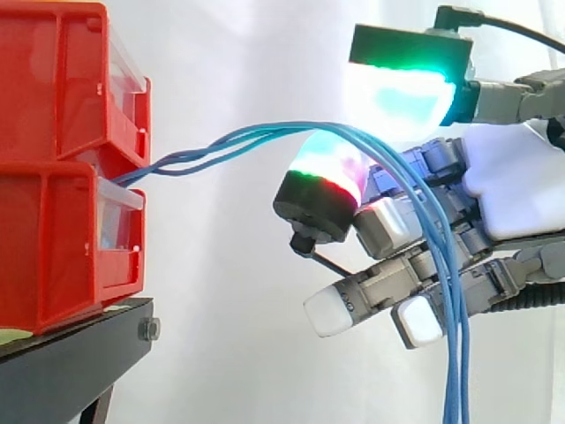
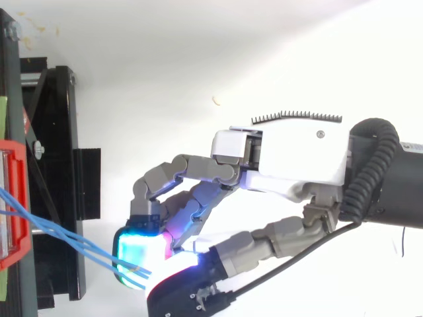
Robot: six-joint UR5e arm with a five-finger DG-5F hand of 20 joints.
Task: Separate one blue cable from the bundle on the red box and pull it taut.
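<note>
- Red bins [image 1: 62,168]: two, stacked on the black stand [image 1: 71,362], at the left before the white curtain [image 1: 238,53].
- Blue cables [image 1: 265,134]: several strands lying together. They leave the gap between the bins, arch slackly to the right, then drop past the hand and out at the bottom of the side view. No single strand stands apart yet.
- Hand [image 1: 512,185]: reaches in from the right, half-curled. The whole bundle is hooked over the lower glowing pad [image 1: 322,172], with the cyan-green upper pad [image 1: 397,97] close above. Seen from above, the strands run in between two pads [image 2: 139,254].
- Step in hand, as I judge it: singling out one strand.
- Method advised: loosen the hold just enough for the spare strands to slip off and keep one pinched. Draw straight away from the bins until the arch flattens, stopping before the bins shift.
</note>
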